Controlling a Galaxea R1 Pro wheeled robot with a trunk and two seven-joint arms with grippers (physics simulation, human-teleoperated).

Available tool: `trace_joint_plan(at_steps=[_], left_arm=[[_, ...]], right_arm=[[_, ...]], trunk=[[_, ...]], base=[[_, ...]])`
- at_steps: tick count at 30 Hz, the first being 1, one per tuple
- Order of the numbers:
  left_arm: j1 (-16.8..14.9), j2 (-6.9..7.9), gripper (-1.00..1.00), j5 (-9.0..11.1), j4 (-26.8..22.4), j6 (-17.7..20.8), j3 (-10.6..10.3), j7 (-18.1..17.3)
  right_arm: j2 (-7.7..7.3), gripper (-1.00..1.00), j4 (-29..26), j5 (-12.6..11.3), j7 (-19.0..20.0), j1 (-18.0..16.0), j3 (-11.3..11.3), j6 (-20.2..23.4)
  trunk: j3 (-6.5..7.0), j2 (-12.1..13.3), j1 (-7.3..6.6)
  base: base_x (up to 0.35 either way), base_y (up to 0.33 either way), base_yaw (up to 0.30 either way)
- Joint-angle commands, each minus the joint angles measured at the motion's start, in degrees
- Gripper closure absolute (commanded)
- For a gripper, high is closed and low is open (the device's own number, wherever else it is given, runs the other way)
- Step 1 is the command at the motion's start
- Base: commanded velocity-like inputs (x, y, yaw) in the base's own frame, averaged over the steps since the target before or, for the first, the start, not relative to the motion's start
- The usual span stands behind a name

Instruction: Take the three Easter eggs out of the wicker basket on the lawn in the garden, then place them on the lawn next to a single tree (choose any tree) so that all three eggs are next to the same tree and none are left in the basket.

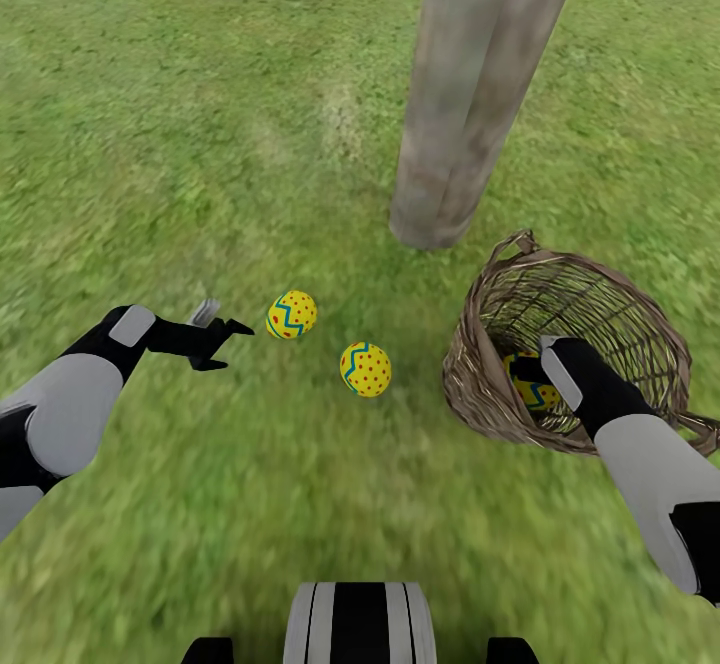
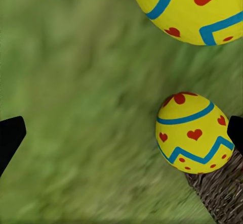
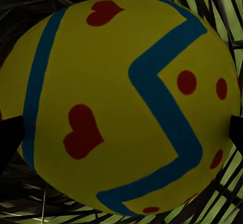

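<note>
From the head camera I see the lawn (image 1: 200, 144) all around, and the tree trunk (image 1: 470, 94) stands at about 1 o'clock from the middle of the picture, pale grey-brown and leaning a little. The wicker basket (image 1: 500, 344) lies tipped on the grass at about 4 o'clock, just beside the foot of the trunk, with its opening turned up toward me and its small loop at the rim on the trunk side.

Two Easter eggs are already on the grass. The first egg (image 1: 291, 314) is at about 10 o'clock from the second egg (image 1: 365, 369), near it but not touching. Both are a short way from the trunk, on its 7 o'clock side.

My left gripper (image 1: 225, 329) hovers low over the grass, just beside the first egg. Its fingers are spread, with nothing between them. In the left wrist camera the dark fingertips (image 2: 10, 138) stand far apart at the two edges, the near egg (image 2: 195, 133) lies close to one of them, the other egg (image 2: 192, 9) is further on, and a piece of the basket weave (image 2: 220, 193) shows behind.

My right gripper (image 1: 535, 369) reaches down inside the basket, at the third egg (image 1: 530, 389). In the right wrist camera this egg (image 3: 126, 102) sits between the two fingertips (image 3: 10, 143), with the weave behind it. I cannot tell if the fingers already press on it.
</note>
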Motion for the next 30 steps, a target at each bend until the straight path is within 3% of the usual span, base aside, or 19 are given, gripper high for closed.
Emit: trace_joint_plan(at_steps=[1, 25, 30], left_arm=[[0.0, -0.04, -1.00, -0.6, 0.0, 0.2, 0.3, -0.4], [0.0, -0.01, -1.00, -0.6, 0.0, 0.2, 0.3, -0.4], [0.0, -0.08, -1.00, -0.6, 0.0, 0.2, 0.3, -0.4]], right_arm=[[-0.10, 1.00, 0.4, -0.7, -0.5, 0.0, 0.4, 0.2], [-0.10, 1.00, 0.4, -0.6, -0.5, 0.0, 0.5, 0.2], [-0.10, 1.00, 0.4, -0.6, -0.5, 0.0, 0.5, 0.2]], trunk=[[-0.04, 0.0, 0.00], [-0.04, 0.0, 0.00], [1.07, 0.1, -0.12]], base=[[0.000, 0.000, 0.000], [0.000, 0.000, 0.000], [0.000, 0.000, 0.000]])
